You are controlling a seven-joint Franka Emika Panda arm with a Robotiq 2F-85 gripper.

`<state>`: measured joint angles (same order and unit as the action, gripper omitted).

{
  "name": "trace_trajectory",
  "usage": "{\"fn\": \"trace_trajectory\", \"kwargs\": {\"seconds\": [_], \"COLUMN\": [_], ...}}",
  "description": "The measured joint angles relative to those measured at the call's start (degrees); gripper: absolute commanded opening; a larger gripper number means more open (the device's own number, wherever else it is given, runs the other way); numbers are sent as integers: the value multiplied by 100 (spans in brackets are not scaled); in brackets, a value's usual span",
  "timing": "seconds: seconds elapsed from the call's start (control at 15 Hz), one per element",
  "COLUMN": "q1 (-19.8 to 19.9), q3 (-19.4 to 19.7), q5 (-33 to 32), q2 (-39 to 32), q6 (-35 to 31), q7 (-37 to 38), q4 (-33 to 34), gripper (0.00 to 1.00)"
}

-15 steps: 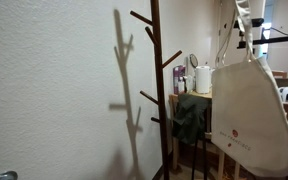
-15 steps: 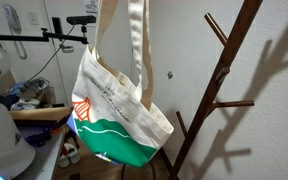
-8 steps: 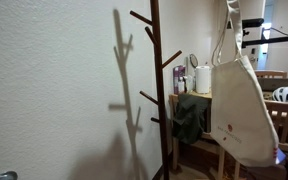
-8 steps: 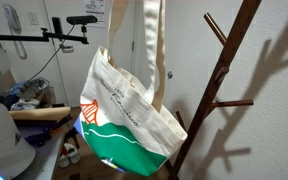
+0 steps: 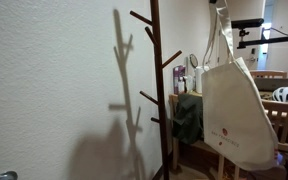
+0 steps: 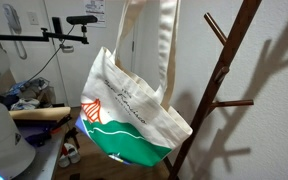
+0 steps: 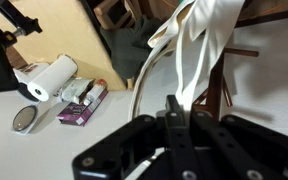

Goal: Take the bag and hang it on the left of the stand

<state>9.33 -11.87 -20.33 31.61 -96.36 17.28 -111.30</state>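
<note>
– Beside the white wall, what is that tall thing?
– The stand [image 5: 156,90], a slim trunk of dark brown wood with short pegs slanting upward like branches. It throws a sharp shadow on the rough wall [image 5: 54,90].
– And the bag [image 5: 239,115]?
– It hangs in the air next to the stand, on no peg. It is flat cream canvas with long, wide handles that run up out of both exterior views. One side bears a small red mark [image 5: 227,128]. The opposite side carries a green, orange and blue print under a line of dark text, too small to read.
– What holds it?
– In the wrist view the claw [image 7: 181,108] is closed on the pale handles [image 7: 199,50].
– Is there room around it?
– In an exterior view a gap shows between the bag's edge and the trunk, with a dark green garment [image 5: 189,115] behind. The worktop [image 7: 84,30] carries a paper roll [image 7: 49,75] and a purple box [image 7: 81,103].
</note>
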Motion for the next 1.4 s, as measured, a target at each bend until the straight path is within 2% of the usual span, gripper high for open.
{"fn": "trace_trajectory", "kwargs": {"seconds": [0.33, 0.47, 0.8, 0.93, 1.13, 1.27, 1.4], "q1": [-77, -161, -228, -348, -445, -549, -618], "q3": [-100, -98, -60, 23, 38, 86, 154], "q5": [-524, -560, -564, -559, -568, -569, -569], "q2": [-1291, -1647, -1726, -1793, -2233, -2631, -2684], "q6": [-677, -735, -750, -972, -1672, -1865, -1861], "q7": [353, 359, 401, 821, 1714, 1908, 1908], "q4": [849, 1100, 1218, 1212, 1317, 1490, 1489], "gripper": [5, 5, 3, 3, 3, 5, 5]}}
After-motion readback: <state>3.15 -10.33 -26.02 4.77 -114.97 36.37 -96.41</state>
